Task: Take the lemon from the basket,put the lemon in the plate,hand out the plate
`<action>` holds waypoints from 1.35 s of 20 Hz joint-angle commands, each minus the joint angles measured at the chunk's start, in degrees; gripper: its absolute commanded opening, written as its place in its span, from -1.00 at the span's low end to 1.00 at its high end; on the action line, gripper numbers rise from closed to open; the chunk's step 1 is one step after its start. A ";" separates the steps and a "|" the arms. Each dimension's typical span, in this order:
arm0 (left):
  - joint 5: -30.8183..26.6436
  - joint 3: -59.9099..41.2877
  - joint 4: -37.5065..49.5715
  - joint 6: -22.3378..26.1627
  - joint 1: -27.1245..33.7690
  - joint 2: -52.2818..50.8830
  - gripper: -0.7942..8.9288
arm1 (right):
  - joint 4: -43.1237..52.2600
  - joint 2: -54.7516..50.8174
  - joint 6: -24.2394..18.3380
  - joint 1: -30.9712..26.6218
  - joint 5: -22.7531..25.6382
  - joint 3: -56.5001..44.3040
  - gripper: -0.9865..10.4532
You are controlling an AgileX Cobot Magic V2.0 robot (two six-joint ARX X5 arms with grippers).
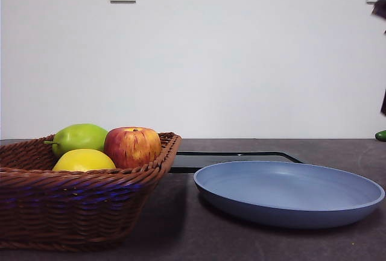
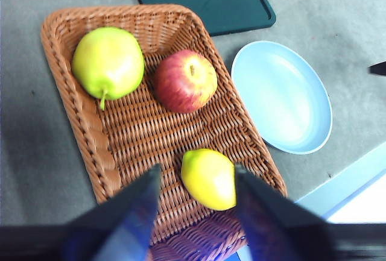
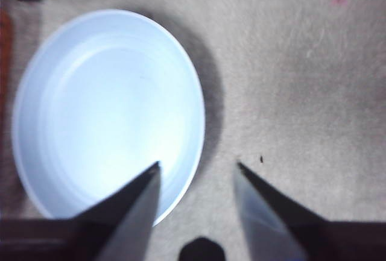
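Note:
The yellow lemon (image 1: 83, 160) lies in the brown wicker basket (image 1: 72, 207) at the left, in front of a green pear and a red apple. In the left wrist view the lemon (image 2: 208, 178) sits between and below the open jaws of my left gripper (image 2: 196, 176), which hangs above the basket (image 2: 90, 134). The light blue plate (image 1: 289, 210) stands to the right of the basket and holds nothing. My right gripper (image 3: 198, 167) is open above the plate's rim (image 3: 187, 80). A dark arm tip (image 1: 380, 9) shows at the top right of the front view.
A green pear (image 1: 79, 137) and a red-yellow apple (image 1: 132, 146) share the basket. A flat black tray (image 1: 235, 160) lies behind the plate. A small green thing (image 1: 380, 135) sits at the far right edge. The table's edge (image 2: 344, 182) shows in the left wrist view.

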 commanded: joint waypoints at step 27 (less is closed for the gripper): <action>1.92 1.07 -0.37 -6.88 -3.10 0.46 -0.06 | 9.31 12.72 2.91 3.48 -4.13 1.27 -0.82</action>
